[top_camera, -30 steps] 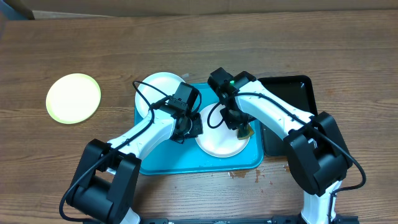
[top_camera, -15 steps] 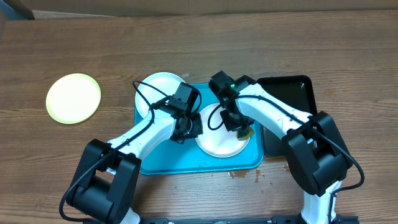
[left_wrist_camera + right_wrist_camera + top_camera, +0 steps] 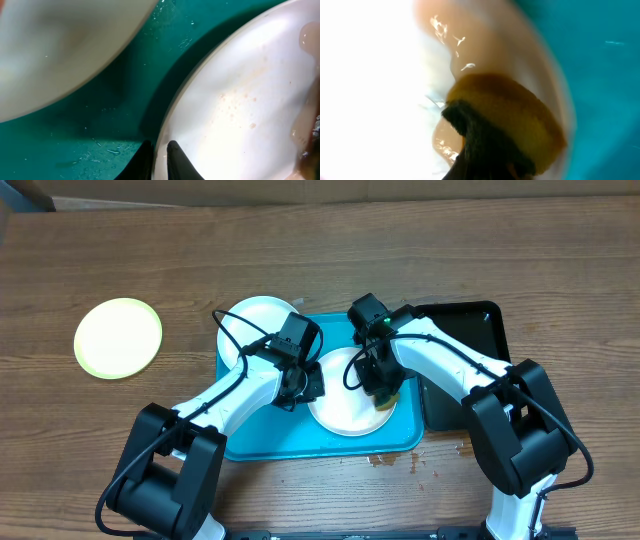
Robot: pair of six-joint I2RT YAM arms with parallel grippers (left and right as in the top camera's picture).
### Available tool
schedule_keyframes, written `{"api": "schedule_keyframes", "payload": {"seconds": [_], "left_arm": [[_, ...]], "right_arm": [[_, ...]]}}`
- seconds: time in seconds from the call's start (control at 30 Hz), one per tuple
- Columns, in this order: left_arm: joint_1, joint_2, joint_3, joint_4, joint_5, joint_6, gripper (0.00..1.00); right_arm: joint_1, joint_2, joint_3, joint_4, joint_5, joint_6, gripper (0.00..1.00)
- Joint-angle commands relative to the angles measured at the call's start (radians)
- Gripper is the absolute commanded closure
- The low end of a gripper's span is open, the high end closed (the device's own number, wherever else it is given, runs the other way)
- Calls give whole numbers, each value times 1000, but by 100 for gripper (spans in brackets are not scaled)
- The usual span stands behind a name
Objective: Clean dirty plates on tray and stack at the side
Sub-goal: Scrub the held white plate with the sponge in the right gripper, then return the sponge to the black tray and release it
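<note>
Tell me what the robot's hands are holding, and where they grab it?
The left gripper pinches the white plate by its rim. The right gripper holds a yellow sponge; its grip spot is hidden.

One plate [image 3: 335, 416] is lying in the tray [image 3: 268, 443], a second plate [image 3: 250, 320] across its far-left corner. A third plate [image 3: 118, 337] is sitting left, on the desk [image 3: 300, 250].

Left arm [image 3: 235, 395] and right arm [image 3: 447, 358] have white rounded links, chunky black joints and looping black cables [image 3: 228, 328] (a green light [image 3: 383, 322] on the right); the left gripper [image 3: 159, 149] is black.
</note>
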Motion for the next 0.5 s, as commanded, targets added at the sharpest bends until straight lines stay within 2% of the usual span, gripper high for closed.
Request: {"api": "schedule_keyframes", "payload": {"seconds": [0.0, 0.23, 0.47], "left_arm": [[-3, 8, -4, 8, 13, 5, 87], [-3, 8, -4, 8, 13, 6, 87], [-3, 8, -4, 8, 13, 6, 86]], "right_arm": [[12, 26, -28, 49, -267, -24, 96], [-80, 21, 106, 28, -433, -24, 96], [-243, 1, 279, -197, -414, -76, 96]]}}
